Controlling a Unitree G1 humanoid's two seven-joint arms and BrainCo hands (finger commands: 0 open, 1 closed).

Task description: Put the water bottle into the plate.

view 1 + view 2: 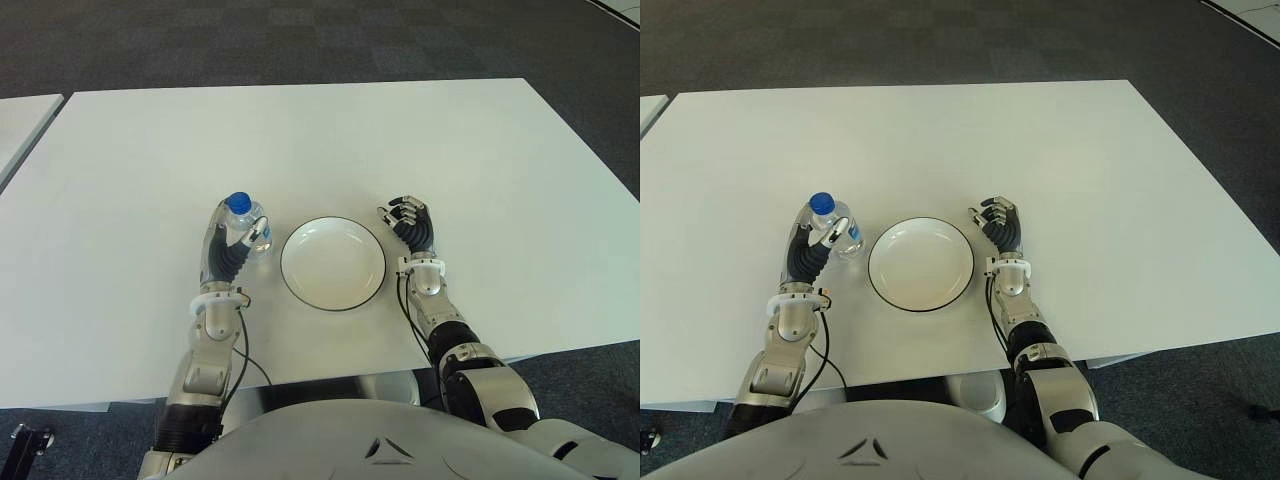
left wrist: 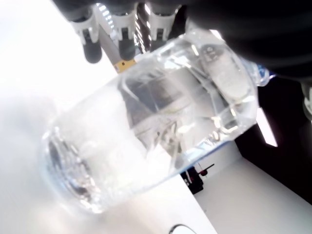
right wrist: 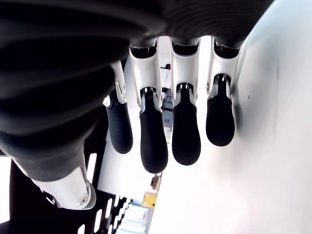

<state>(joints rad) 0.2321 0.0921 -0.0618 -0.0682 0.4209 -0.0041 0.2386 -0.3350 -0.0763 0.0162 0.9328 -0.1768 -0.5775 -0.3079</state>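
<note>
1. The left hand is sitting on the left side of the scene, just left of the plate, w/ its fingers spread open around the water bottle, not clamping on it.
2. The water bottle is standing roughly upright in that open hand, blue cap up, clear body pressing against the palm. In the left wrist view its base is pointing toward the lower left. Cannot tell whether the base is touching the tabletop.
3. The bottle is showing just left of the plate's left rim, not inside it; a thin strip of white tabletop is showing btwn the two.
4. The plate is lying flat on the tabletop near the near edge, approx centred btwn both arms. It is white w/ a dark rim line.
5. The right hand is showing just right of the plate, near its far-right rim. Its fingers are hanging loosely curled, side by side, gripping nothing.
6. The tabletop is white and is stretching far beyond both hands; dark carpet is lying past its far edge.
</note>
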